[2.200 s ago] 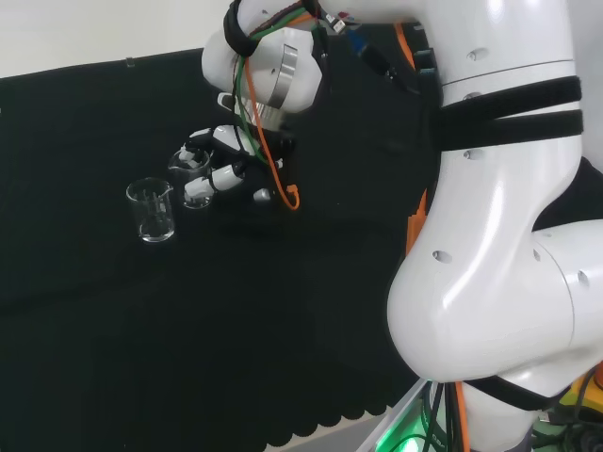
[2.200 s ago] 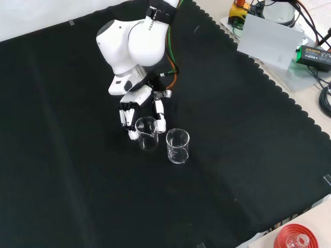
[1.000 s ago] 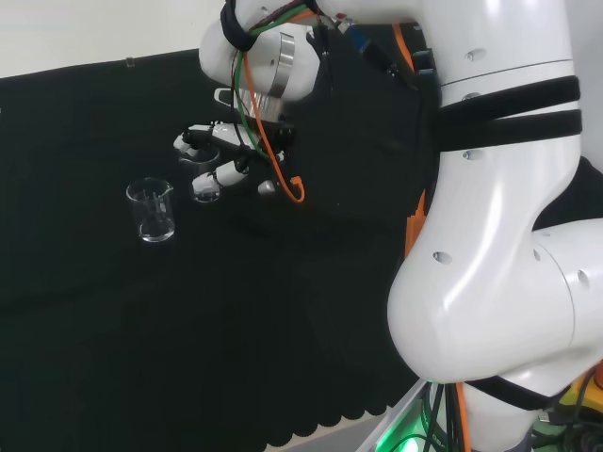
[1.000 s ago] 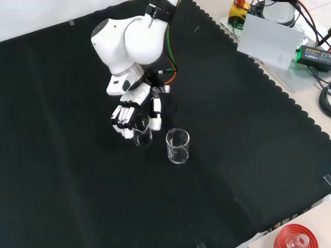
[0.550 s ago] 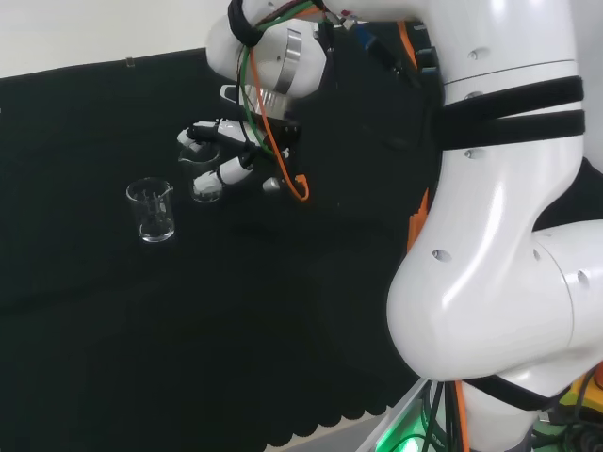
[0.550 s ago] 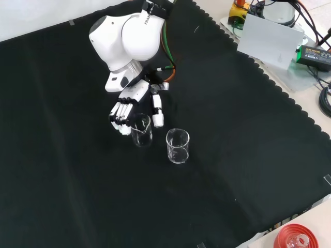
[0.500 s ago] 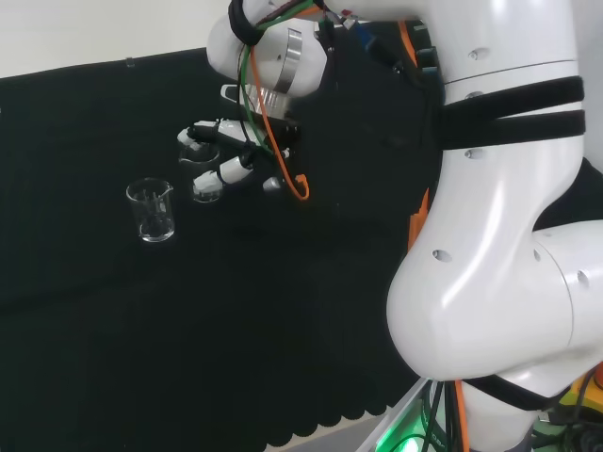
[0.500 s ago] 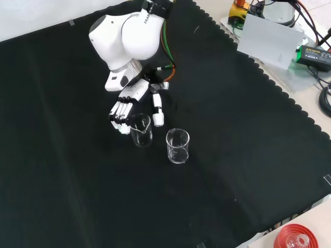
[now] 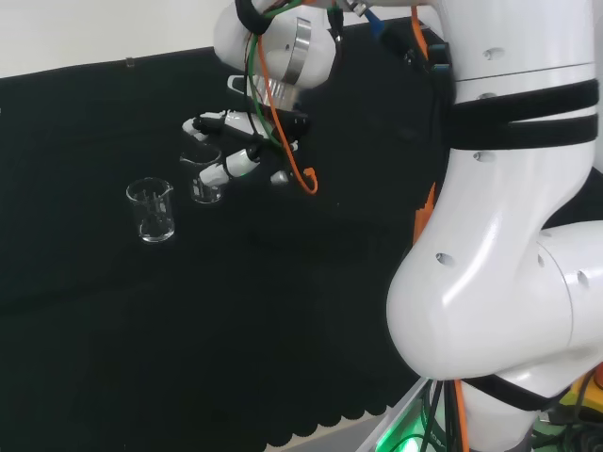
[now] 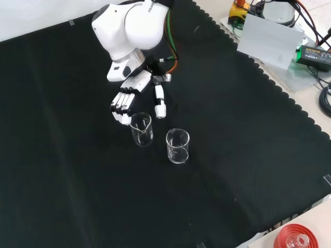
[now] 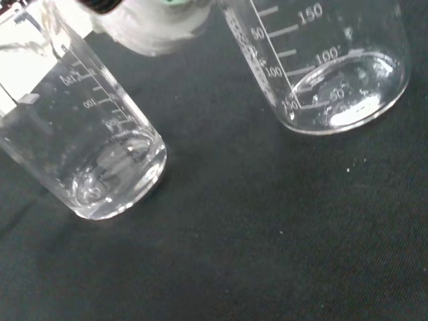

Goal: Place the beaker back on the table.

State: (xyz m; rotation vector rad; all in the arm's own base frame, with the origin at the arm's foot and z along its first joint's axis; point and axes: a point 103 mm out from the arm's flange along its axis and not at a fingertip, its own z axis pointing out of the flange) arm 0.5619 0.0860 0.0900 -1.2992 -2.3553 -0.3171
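Beaker (image 10: 141, 129) stands mid-cloth (image 10: 243, 170); I read release as done, hand (image 10: 130, 98) spread just behind it; next, lift clear.

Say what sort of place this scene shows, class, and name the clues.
Probably a robotics lab bench set up for glassware handling: two clear graduated beakers stand on a black cloth under a robot hand, with cabled equipment at the edge.
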